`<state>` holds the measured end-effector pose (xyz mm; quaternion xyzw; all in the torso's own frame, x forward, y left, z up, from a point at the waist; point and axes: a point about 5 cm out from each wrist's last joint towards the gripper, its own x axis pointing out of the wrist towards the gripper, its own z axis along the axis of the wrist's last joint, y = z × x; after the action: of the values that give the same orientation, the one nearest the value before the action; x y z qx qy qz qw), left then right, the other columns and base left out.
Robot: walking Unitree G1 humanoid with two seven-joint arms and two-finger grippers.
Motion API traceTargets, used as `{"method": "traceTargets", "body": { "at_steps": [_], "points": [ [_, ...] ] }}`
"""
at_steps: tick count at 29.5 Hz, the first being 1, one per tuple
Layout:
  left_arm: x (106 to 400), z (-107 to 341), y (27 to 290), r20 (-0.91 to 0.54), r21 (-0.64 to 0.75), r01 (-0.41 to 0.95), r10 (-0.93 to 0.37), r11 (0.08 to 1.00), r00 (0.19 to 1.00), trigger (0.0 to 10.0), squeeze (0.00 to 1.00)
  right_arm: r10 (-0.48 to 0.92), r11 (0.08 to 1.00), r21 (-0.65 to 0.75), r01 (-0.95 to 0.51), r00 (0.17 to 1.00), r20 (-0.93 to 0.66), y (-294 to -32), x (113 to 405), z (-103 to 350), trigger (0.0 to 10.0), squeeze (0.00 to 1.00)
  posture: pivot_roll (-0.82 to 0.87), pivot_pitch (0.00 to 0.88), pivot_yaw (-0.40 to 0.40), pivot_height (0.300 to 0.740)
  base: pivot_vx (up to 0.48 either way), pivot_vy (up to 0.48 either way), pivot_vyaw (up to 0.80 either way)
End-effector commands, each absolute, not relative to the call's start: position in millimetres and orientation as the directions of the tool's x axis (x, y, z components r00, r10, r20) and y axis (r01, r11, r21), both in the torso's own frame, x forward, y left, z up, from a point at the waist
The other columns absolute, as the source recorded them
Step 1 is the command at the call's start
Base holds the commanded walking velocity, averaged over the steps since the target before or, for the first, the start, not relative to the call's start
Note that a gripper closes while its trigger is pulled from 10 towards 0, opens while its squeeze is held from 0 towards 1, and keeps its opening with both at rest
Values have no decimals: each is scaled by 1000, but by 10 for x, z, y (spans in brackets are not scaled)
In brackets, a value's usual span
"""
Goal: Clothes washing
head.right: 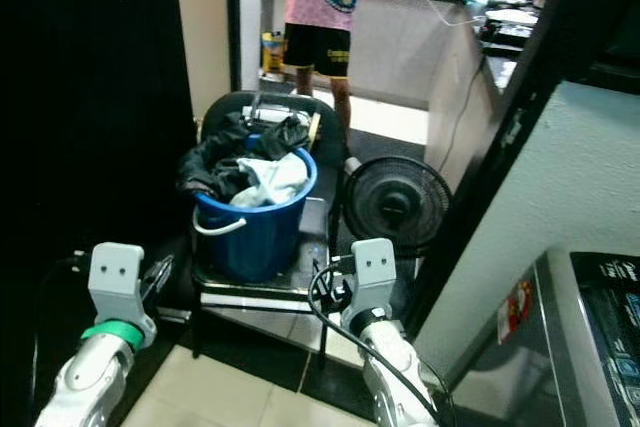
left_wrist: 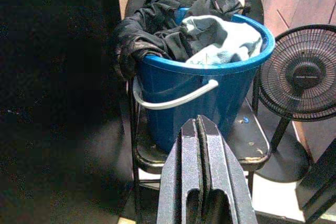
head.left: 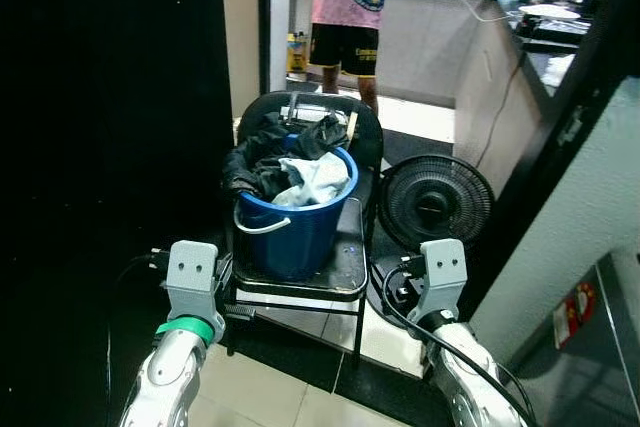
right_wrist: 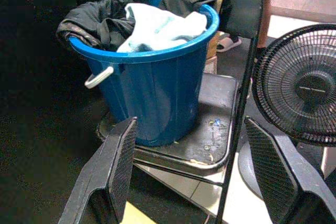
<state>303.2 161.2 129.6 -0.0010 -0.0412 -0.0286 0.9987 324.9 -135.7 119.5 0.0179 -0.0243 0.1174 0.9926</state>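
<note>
- A round blue plastic bucket [head.left: 295, 227] with a white bail handle [left_wrist: 173, 99] stood on the seat of a black metal folding chair [head.left: 345, 267], close to the seat's left side.
- The bucket was heaped with laundry: dark, black-looking garments [left_wrist: 157, 30] spilled over the rim on the left and at the back, and a pale white-blue cloth [right_wrist: 157, 27] lay on top toward the right.
- The left gripper [left_wrist: 202, 129] was held low in front of the chair, pointed at the bucket's lower wall; its two black fingers were pressed flat together with nothing between them.
- The right gripper [right_wrist: 194, 171] was also held low before the chair's front edge, its fingers [right_wrist: 113, 177] spread wide apart and empty, the bucket and seat showing between them.
- Neither gripper touched the bucket or the chair.
- A black round floor fan [head.left: 435, 202] with a wire grille stood on the tiled floor just beside the chair on the right.
- Behind the chair a person in a pink printed T-shirt and black shorts [head.left: 345, 7] stood by a grey counter [head.left: 440, 42] cluttered with small things.
- A tall dark surface [head.left: 110, 147] rose to the left of the chair.
</note>
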Motion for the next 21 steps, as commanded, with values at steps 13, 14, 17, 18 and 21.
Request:
{"method": "traceTargets", "body": {
  "at_steps": [13, 14, 17, 18, 21],
  "points": [
    [3067, 1385, 1592, 114, -50, 60, -54, 997, 992, 10000, 0, 203, 978, 21, -205, 976, 84, -1399, 3270, 1302, 10000, 0, -4, 23, 37, 740, 338, 0, 0],
    [3064, 1386, 1590, 114, -51, 62, -56, 997, 992, 10000, 0, 202, 979, 20, -204, 976, 84, -1398, 3265, 1301, 10000, 0, -4, 23, 36, 740, 360, 0, 0],
    [3061, 1385, 1588, 113, -52, 64, -58, 997, 992, 10000, 0, 202, 979, 18, -204, 976, 83, -1396, 3254, 1295, 10000, 0, -3, 26, 34, 740, 364, 0, 0],
    [3060, 1384, 1587, 113, -53, 65, -58, 997, 992, 10000, 0, 203, 979, 17, -205, 976, 81, -1395, 3249, 1291, 10000, 0, -2, 27, 33, 740, 364, 0, 0],
    [3056, 1383, 1586, 113, -53, 66, -60, 996, 992, 10000, 0, 204, 978, 15, -206, 976, 79, -1392, 3244, 1288, 10000, 0, -3, 29, 34, 740, 364, 0, 0]
  ]
}}
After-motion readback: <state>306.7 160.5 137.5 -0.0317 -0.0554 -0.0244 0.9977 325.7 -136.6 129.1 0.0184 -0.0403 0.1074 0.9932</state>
